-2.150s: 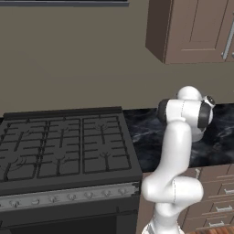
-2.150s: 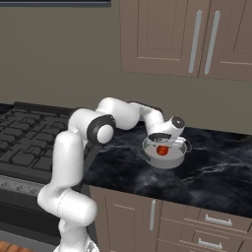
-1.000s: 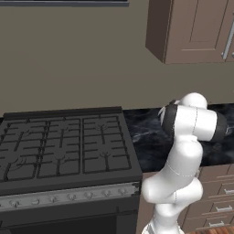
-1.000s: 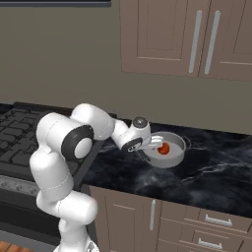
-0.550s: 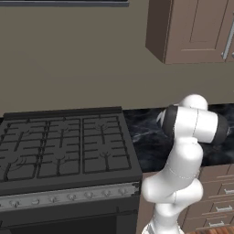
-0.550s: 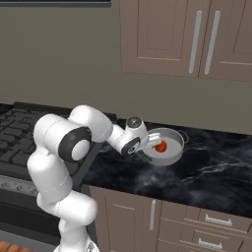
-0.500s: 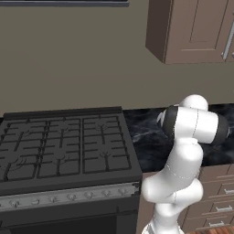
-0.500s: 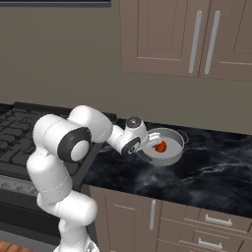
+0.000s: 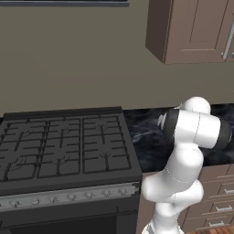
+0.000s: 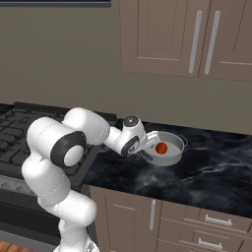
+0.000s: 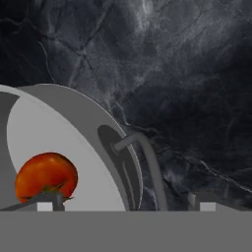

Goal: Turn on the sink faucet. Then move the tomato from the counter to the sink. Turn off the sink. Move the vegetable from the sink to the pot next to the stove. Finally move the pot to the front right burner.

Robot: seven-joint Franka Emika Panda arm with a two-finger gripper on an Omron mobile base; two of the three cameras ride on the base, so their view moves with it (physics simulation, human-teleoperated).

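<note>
The small grey pot [image 10: 170,152] stands on the black marble counter [image 10: 211,172], right of the stove [image 9: 64,151]. The red-orange tomato [image 10: 161,147] lies inside it. My gripper [image 10: 149,142] hangs low at the pot's left rim, open and holding nothing. In the hand view the pot [image 11: 74,147] and the tomato [image 11: 46,177] lie at the lower left. The pot's side handle [image 11: 145,157] and rim sit between my spread fingertips [image 11: 47,206]. The stove's front right burner [image 9: 107,161] is bare under its grate.
Wall cabinets [image 10: 197,37] hang above the counter, and drawers [image 10: 206,231] run below it. The stove's knob panel [image 9: 68,196] faces the base. My own arm [image 9: 192,137] blocks the counter to the right in the left base view.
The hand has come down from above the pot to its left rim and crept slightly closer over the last second. The jaws stayed open; pot and tomato have shifted slightly.
</note>
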